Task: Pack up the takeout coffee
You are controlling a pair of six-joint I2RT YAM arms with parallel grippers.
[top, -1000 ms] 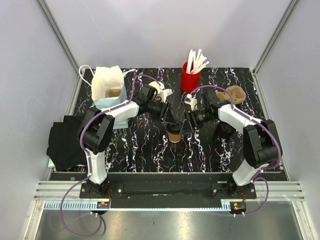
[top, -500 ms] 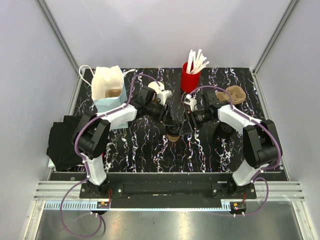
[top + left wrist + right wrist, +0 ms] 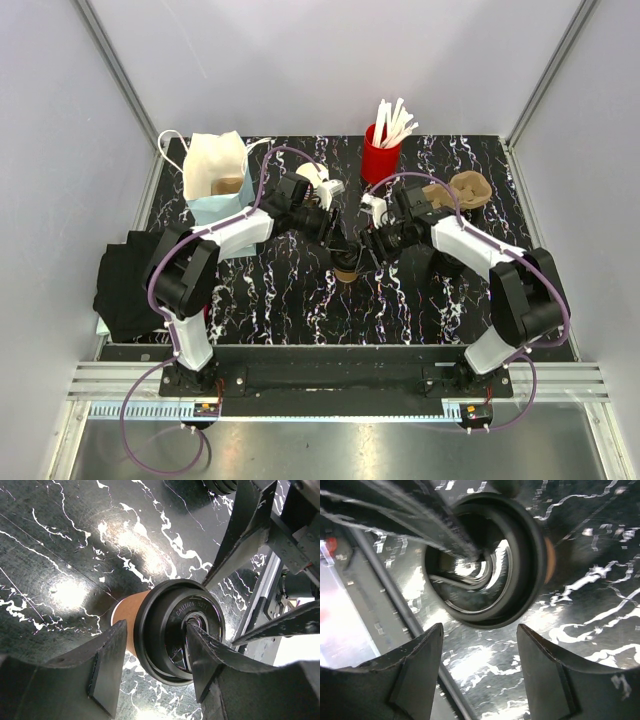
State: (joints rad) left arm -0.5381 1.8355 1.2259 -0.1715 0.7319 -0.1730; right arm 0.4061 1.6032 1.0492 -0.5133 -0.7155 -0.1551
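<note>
Right gripper (image 3: 368,250) has swung in toward frame centre since a second ago and now sits just beside the cup (image 3: 347,272); left arm's elbow has shifted left. Cup itself looks unmoved.

Cup stands upright on the table (image 3: 270,290), centre of the overhead view, black lid (image 3: 177,630) on top, both grippers crowded over it. Bag (image 3: 215,165) is well apart at upper left.

Left gripper (image 3: 338,248) comes down from above, its fingers (image 3: 107,665) straddling the lid's rim at roughly half the lid's width. One finger overlaps the lid top in the wrist view, the other shows a sliver of brown cup beside it. Real contact or squeeze: cannot tell.

Right gripper's fingers (image 3: 415,672) are spread wide, holding nothing, lid just beyond the tips.

Handling, as a judgement: thin paper wall, light, crushes easily; lid is stiff plastic, smooth, may pop off if pulled. Weight depends on contents, not visible. Best hold is probably around the upper wall just under the rim, gentle force, kept upright, not by the lid alone.
</note>
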